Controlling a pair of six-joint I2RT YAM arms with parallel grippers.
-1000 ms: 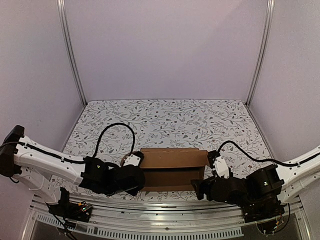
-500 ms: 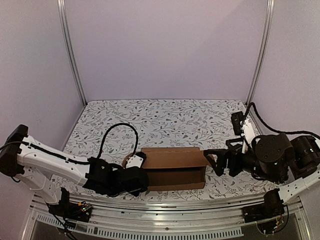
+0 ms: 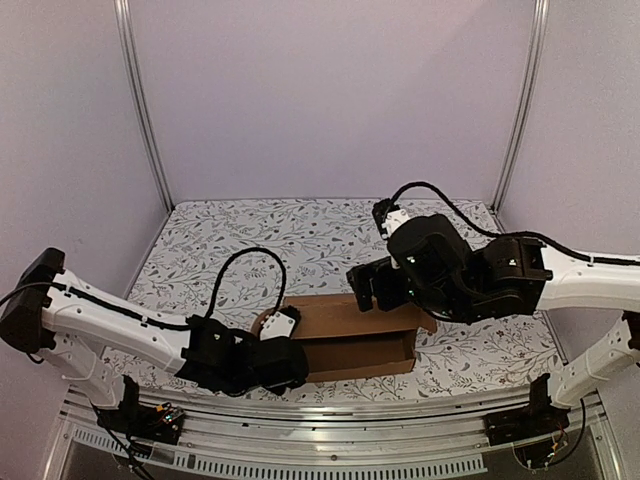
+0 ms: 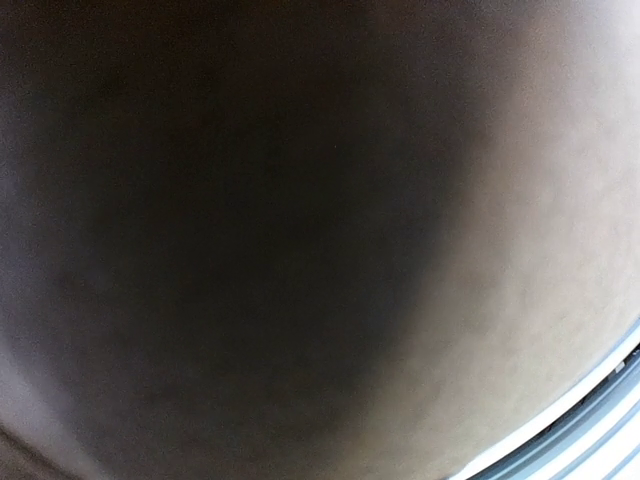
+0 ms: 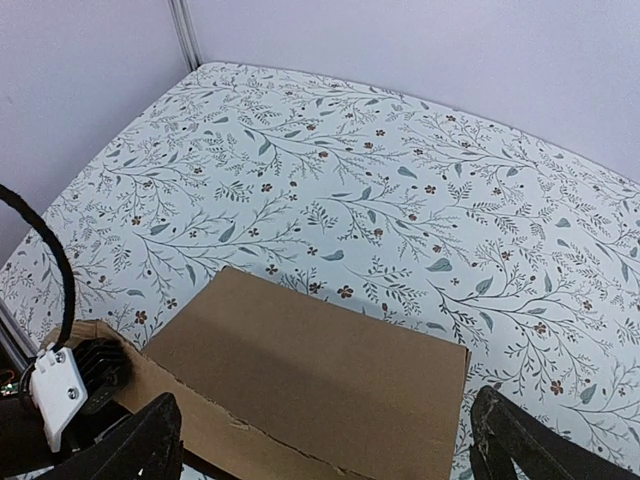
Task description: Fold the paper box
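left gripper [image 3: 283,362] tips hidden, paper box [image 5: 320,370] cropped

top: high, rear | left wrist: point-blank — blurred | right wrist: above paper box [image 5: 310,370], shared with top

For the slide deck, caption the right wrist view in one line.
Open right hand poised over the brown paper box on the floral table, left arm at its left end.

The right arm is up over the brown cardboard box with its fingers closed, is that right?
No. The right arm's fingers are wide open, not closed, above the paper box; the right wrist view shows it.
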